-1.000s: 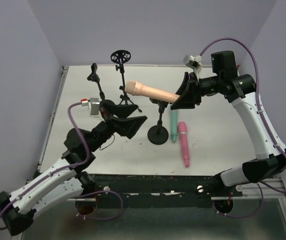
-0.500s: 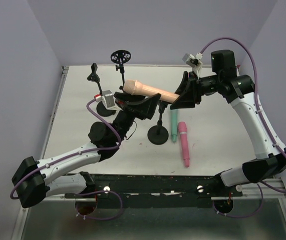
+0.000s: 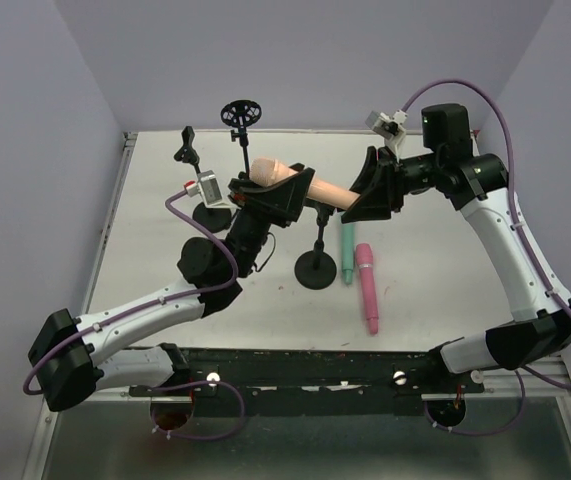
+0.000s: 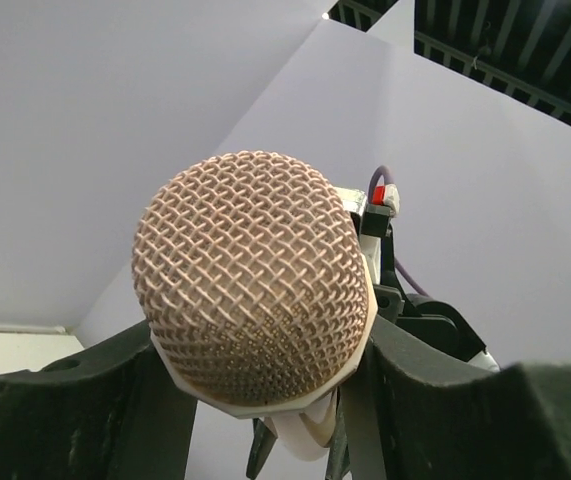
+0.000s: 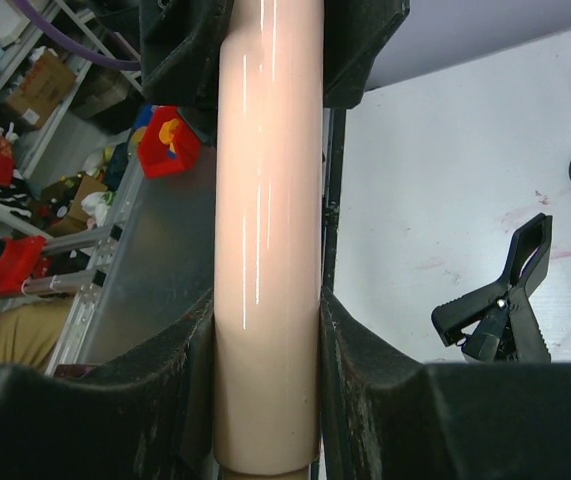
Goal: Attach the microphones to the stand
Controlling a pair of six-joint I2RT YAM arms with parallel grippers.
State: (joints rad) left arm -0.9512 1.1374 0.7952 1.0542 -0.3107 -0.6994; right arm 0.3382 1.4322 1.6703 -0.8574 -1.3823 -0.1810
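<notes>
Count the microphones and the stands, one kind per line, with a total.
Microphones: 3 (peach-beige microphone, teal-green microphone, pink microphone)
Stands: 3 (far-left stand, ring-top stand, centre stand)
Total: 6

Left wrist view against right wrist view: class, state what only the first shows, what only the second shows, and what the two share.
Only the left wrist view: the peach microphone seen end-on, its mesh head filling the middle, with plain pale walls behind. Only the right wrist view: the microphone's smooth barrel running lengthwise, a black clip, the white table and cluttered shelves beyond. Shared: the same microphone, held in each view between that arm's own fingers, by the left pincer at the head and by the right pincer on the barrel.
</notes>
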